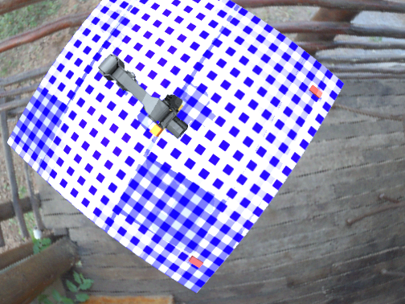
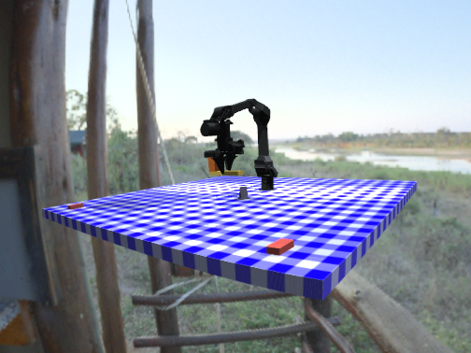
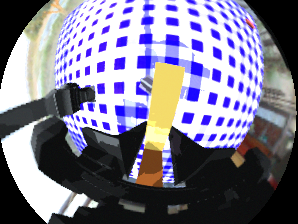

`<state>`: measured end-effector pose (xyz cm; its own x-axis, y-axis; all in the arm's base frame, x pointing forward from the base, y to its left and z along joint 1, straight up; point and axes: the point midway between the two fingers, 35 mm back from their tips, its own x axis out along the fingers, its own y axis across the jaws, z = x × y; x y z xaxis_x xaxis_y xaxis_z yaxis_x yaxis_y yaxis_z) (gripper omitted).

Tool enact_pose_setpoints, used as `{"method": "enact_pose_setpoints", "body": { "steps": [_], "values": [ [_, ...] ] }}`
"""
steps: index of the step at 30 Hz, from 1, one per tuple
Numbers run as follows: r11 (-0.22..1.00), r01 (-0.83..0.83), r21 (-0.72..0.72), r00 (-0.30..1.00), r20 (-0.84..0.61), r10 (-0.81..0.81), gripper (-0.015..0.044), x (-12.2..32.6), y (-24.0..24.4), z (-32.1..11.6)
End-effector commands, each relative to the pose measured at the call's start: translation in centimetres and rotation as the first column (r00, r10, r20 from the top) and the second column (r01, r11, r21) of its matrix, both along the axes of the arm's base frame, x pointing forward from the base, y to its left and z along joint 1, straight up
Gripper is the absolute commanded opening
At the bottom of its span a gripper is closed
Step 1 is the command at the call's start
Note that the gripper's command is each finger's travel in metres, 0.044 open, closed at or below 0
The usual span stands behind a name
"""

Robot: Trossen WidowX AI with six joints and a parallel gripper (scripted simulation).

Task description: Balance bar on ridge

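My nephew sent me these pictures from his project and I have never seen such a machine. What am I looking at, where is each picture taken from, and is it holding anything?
It is a single jointed robot arm bolted to a blue-and-white checked table. At its end is a gripper, two fingers that pinch like tongs.

One picture looks straight down from above, one looks from the side, level with the table, and the round one comes from a camera on the arm's wrist, looking down past the fingers.

The gripper is shut on a yellow and orange bar, held in the air above the table. In the side view, a small grey ridge stands on the table in front of the arm; the bar is meant to balance on it. Two small red blocks lie near the table's edges.
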<state>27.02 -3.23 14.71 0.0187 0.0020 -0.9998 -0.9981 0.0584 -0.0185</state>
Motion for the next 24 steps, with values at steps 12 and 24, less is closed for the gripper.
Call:
{"method": "enact_pose_setpoints", "body": {
  "steps": [12,24],
  "values": [
    [0.955,0.296,0.006,0.955,0.0,-0.296,0.0,-1.2,5.5,0.0],
    [0.875,0.485,0.012,0.875,-0.003,-0.485,0.0,-1.9,8.7,-0.2]
  ]
}}
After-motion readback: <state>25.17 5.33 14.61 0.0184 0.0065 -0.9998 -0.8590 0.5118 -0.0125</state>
